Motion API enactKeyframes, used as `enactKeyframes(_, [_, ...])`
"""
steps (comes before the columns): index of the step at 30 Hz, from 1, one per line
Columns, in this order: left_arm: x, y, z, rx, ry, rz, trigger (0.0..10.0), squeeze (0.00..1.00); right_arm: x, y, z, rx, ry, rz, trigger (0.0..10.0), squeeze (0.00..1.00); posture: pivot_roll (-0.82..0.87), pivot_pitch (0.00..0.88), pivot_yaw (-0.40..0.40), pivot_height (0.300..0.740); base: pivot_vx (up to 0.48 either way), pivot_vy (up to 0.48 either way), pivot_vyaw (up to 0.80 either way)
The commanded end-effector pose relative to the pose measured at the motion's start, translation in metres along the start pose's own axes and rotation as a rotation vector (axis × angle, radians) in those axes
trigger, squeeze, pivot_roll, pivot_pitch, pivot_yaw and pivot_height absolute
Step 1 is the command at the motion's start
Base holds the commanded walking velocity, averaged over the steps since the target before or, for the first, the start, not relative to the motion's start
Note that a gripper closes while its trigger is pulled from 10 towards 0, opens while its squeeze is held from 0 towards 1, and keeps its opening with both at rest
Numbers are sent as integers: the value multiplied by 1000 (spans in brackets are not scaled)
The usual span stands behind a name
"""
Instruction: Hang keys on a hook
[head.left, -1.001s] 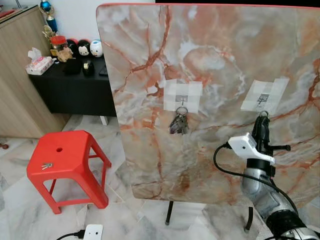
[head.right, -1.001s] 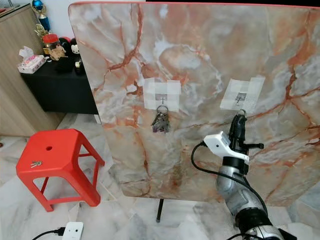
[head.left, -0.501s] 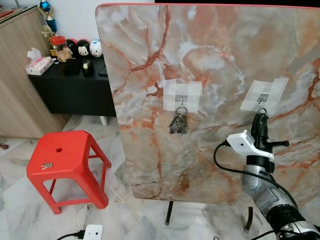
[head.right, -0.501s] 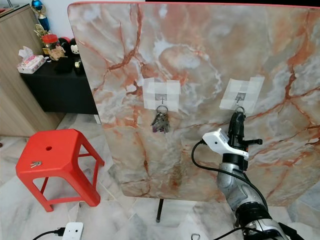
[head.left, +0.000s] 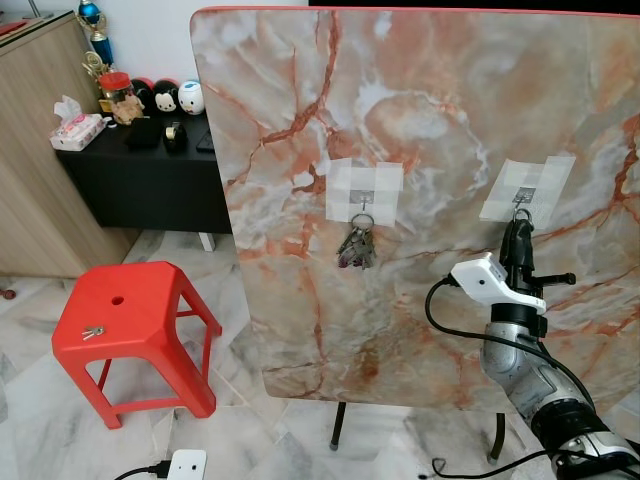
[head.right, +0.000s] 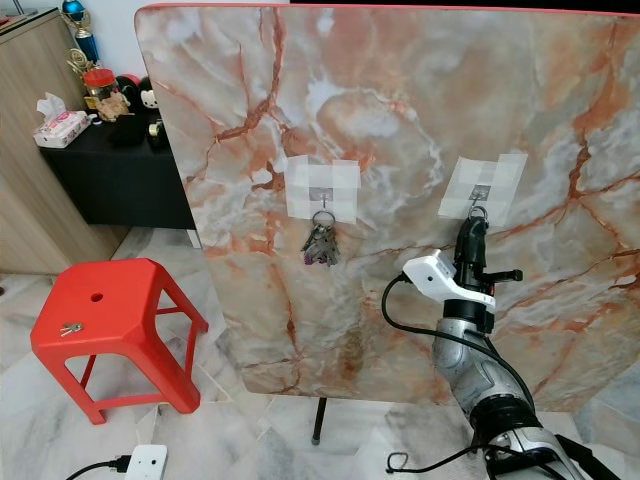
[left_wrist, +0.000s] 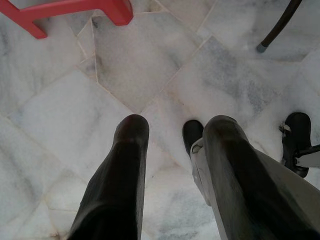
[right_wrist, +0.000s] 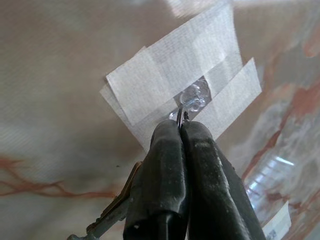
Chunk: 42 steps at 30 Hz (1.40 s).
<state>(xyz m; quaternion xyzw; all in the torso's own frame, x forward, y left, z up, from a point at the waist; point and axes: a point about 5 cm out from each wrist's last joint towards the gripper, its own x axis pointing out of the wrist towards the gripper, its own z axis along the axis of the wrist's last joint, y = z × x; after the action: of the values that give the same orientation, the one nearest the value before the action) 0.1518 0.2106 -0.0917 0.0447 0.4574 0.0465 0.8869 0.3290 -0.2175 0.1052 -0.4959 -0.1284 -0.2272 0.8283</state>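
Marble-patterned panel (head.left: 420, 110): large slab standing upright on thin dark legs, veined in orange and grey, taking up most of the scene.

Marble floor (head.left: 40, 420): pale tiles with grey veining, running under the panel and the stool.

Wooden cabinet (head.left: 30, 150): at the far left edge, beside a low black sideboard (head.left: 140, 170) carrying a tissue pack, small figurines and a jar.

Red plastic stool (head.left: 125, 325): on the floor left of the panel, a small metal item (head.left: 93, 331) lying near the left edge of its seat.

Right arm: silver, rising from the lower right corner toward the panel, with a white wrist unit and a black cable looping below it.

Left gripper (left_wrist: 172, 150): hanging over the floor, its two black fingers apart with nothing between them.

Right gripper (right_wrist: 181, 131): raised to the right hook (right_wrist: 192, 97), fingers pressed together and clamped on the key ring (right_wrist: 181, 116), which touches the hook; a key (right_wrist: 112, 212) dangles below the fingers.

White tape patches: one (head.left: 364, 190) near the panel's middle, one (head.left: 528, 188) toward its right edge, each fixing a small hook.

Hung key bunch (head.left: 357, 248): suspended from the middle hook, lying flat against the panel.

White power adapter (head.left: 186, 465): on the floor by the bottom edge, its cord leading left.
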Motion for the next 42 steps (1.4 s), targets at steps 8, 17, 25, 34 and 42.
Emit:
enactKeyframes(8, [-1,-1,-8,12,34,-3,10000,0,4,0,2,-9,-7,17,10000,0,-79,0,-22,740,0,0,0])
enactKeyframes(17, [-1,0,-7,13,34,-3,10000,0,3,2,1,-7,-2,29,10000,0,-79,0,-23,740,0,0,0])
enactKeyframes(25, [-1,-1,-8,16,35,-5,10000,0,3,3,3,22,1,28,10000,1000,-79,0,-22,740,0,0,0])
enactKeyframes(34, [-1,-3,-8,17,36,-12,10000,0,-2,8,7,56,-12,67,10000,1000,-79,0,-22,740,0,0,0])
enactKeyframes(42, [-1,-3,-8,19,35,-16,10000,0,-36,41,3,140,80,354,10000,525,-83,0,-25,740,0,0,0])
